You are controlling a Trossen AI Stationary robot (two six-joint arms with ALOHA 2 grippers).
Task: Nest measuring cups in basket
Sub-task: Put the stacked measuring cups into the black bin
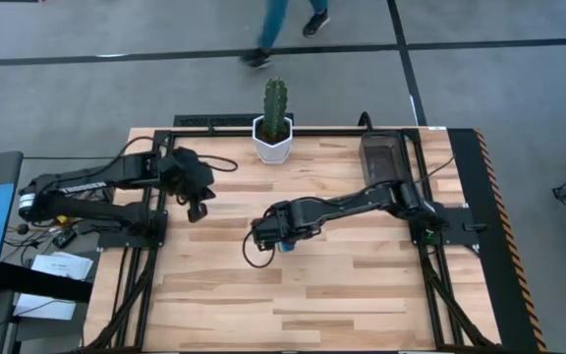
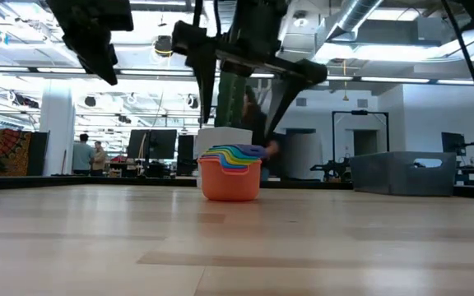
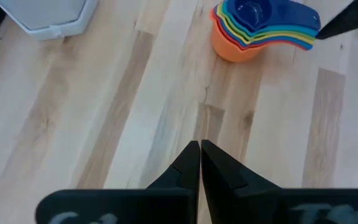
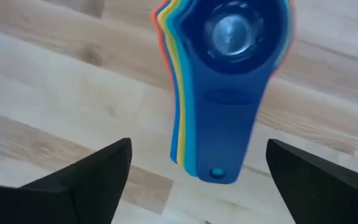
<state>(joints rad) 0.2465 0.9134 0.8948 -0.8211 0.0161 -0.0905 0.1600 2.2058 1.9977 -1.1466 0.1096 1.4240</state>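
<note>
Near the middle of the table (image 1: 362,295), the measuring cups (image 2: 230,171) stand nested in one stack, orange outermost and dark blue on top, handles fanned together. The right gripper (image 4: 197,171) hangs just above them, its fingers spread wide to either side of the handles and grasping nothing. The basket (image 1: 381,154) sits at the far right edge of the table, well apart from the stack. The left gripper (image 3: 200,163) waits clenched over the table's left side, beside the white cactus pot (image 1: 274,141).

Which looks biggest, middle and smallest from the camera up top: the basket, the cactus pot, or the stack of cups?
1. The basket looks largest.
2. The cactus pot comes next.
3. The stack of cups looks smallest, but the right hand covers most of it, so that's unsure.
</note>
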